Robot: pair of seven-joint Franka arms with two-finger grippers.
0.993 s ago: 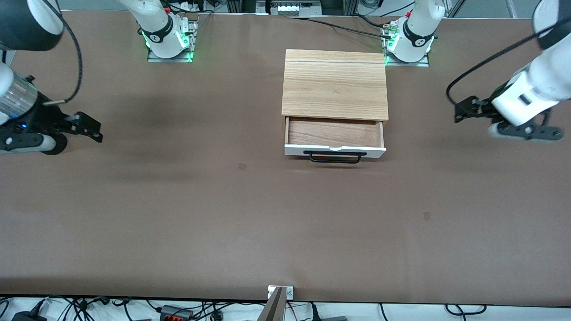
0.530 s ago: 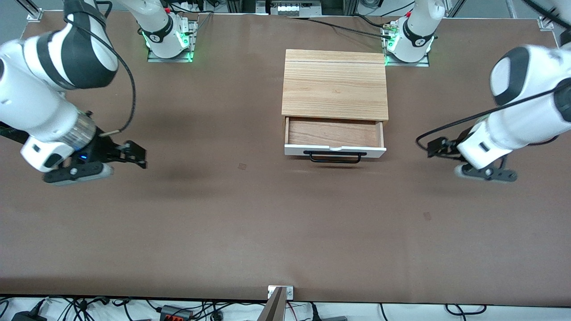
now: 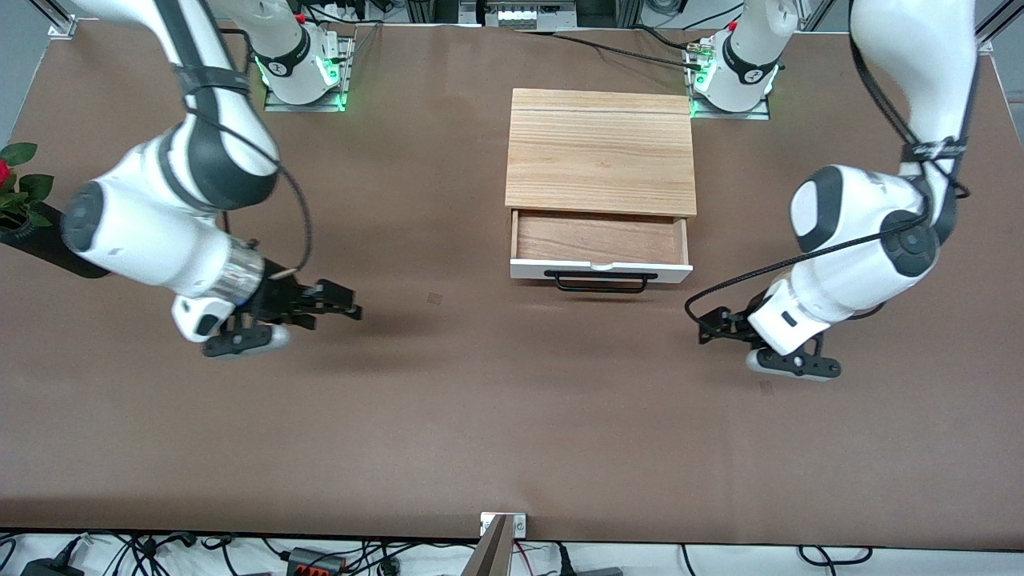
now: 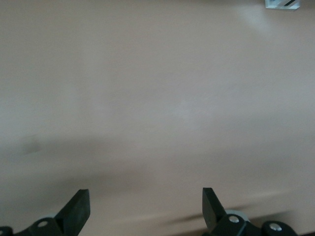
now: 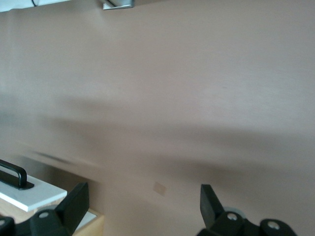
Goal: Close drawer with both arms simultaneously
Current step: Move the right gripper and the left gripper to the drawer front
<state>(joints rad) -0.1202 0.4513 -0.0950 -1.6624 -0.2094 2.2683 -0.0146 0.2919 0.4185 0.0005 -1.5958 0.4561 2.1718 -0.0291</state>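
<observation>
The drawer (image 3: 600, 238) stands pulled out of the light oak box (image 3: 600, 152). Its white front panel (image 3: 600, 271) and black bar handle (image 3: 602, 282) face the front camera, and the tray is empty. My right gripper (image 3: 350, 310) is open and empty over bare table, off the drawer toward the right arm's end. My left gripper (image 3: 706, 330) is open and empty over bare table toward the left arm's end. The right wrist view shows its open gripper (image 5: 142, 201) and a corner of the white front panel (image 5: 29, 194) with the handle (image 5: 15, 173). The left wrist view shows its open gripper (image 4: 144, 206) over bare table only.
The brown table (image 3: 512, 416) is bare around the box. A black pot with a red flower (image 3: 20, 204) stands at the table's edge at the right arm's end. The arm bases (image 3: 300, 72) (image 3: 732, 76) stand beside the box's back. A metal bracket (image 3: 502, 524) sits at the table's near edge.
Both arms have swung inward from the table's ends toward the drawer, their grippers now lower in the front view. The drawer has not moved.
</observation>
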